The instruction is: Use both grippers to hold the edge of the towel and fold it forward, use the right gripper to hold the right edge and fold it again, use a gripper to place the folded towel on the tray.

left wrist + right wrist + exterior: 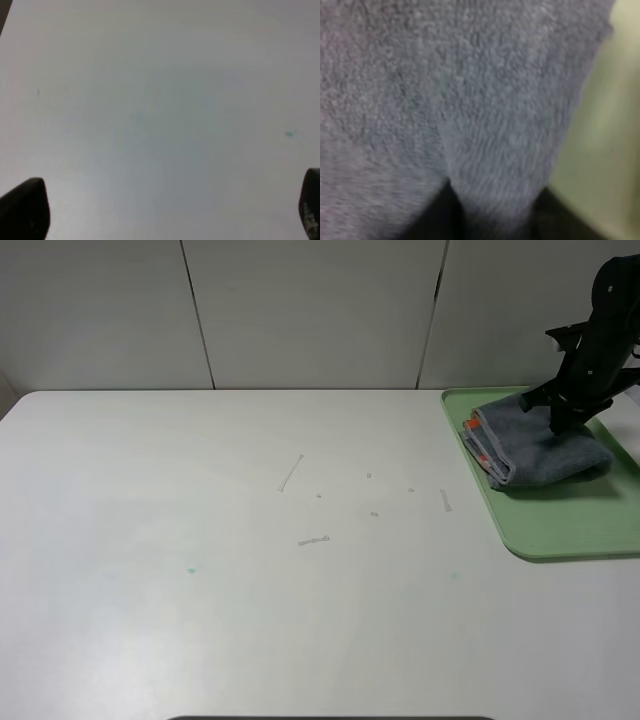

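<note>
Grey terry fills the right wrist view: the towel [470,100] lies right under the right gripper [492,212], whose two dark fingers [445,215] press into the pile with a fold of cloth bulging between them. They stand partly open, but whether they pinch that fold or merely rest on it, I cannot tell; the picture is blurred. From the high camera the right gripper [562,420] comes down on the far part of the towel [540,448], which lies folded into a thick bundle on the tray [560,530], toward its far end, with bare green plastic on the near side. The bundle's stacked layers face the table [250,570], showing orange marks and pale hems at that end. The tray sits at the table's right side. The left gripper [165,212] hangs wide open over bare white table [160,100], holding nothing, only its two dark fingertips [25,207] showing.
</note>
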`<action>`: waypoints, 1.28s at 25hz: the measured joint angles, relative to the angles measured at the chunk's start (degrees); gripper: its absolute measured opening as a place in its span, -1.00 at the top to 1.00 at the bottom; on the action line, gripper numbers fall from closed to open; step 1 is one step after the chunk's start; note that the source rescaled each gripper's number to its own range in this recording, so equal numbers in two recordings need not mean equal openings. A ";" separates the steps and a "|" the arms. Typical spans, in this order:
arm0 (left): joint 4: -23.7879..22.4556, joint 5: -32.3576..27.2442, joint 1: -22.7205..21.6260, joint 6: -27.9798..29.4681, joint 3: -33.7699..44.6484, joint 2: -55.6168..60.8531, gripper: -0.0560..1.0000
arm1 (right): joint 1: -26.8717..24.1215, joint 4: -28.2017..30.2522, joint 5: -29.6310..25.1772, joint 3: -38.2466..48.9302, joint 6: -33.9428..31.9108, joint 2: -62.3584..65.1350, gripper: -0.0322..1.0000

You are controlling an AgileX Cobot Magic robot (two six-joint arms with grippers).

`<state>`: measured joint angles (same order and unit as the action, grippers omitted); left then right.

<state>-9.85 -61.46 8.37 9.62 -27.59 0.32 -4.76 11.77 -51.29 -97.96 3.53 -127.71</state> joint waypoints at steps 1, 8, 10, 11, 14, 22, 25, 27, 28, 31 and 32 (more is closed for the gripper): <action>0.00 0.00 0.00 0.00 0.00 0.00 -1.00 | 0.00 0.78 0.20 0.00 -0.43 0.00 -0.49; 0.00 0.00 0.00 0.00 0.00 0.00 -1.00 | 0.00 2.33 0.25 0.00 -2.26 0.00 -0.98; 0.00 0.00 0.00 0.00 0.00 0.00 -1.00 | 0.00 2.33 0.20 0.00 -2.31 0.13 -1.00; 0.00 0.00 0.00 0.00 0.00 0.00 -1.00 | 0.00 2.33 0.08 0.00 -2.31 0.30 -1.00; 0.00 0.00 0.00 0.00 0.00 0.00 -1.00 | 0.00 1.82 -0.06 0.00 -2.31 1.84 -1.00; 0.00 0.00 0.00 0.00 0.00 0.00 -1.00 | 0.00 -4.76 -5.52 0.00 -2.33 9.24 -1.00; 0.00 0.00 0.00 0.00 0.00 0.00 -1.00 | 0.00 -8.23 -9.29 0.00 -2.46 11.84 -1.00; 0.00 0.00 0.00 0.00 0.00 0.00 -1.00 | 0.00 -9.74 -12.59 0.00 -2.49 13.41 -1.00; 0.00 0.00 0.00 0.00 0.00 0.00 -1.00 | 0.00 -10.02 -14.02 0.00 -2.49 14.02 -1.00; 0.00 0.00 0.00 0.00 0.00 0.00 -1.00 | 0.00 -10.31 -17.76 0.05 -2.51 14.98 -1.00; 0.00 0.00 0.00 0.00 0.00 0.00 -1.00 | 0.00 -10.44 -17.94 0.22 -2.68 15.24 -1.00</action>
<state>-9.85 -61.46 8.37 9.62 -27.59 0.32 -4.76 1.33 -69.23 -97.74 0.84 -112.46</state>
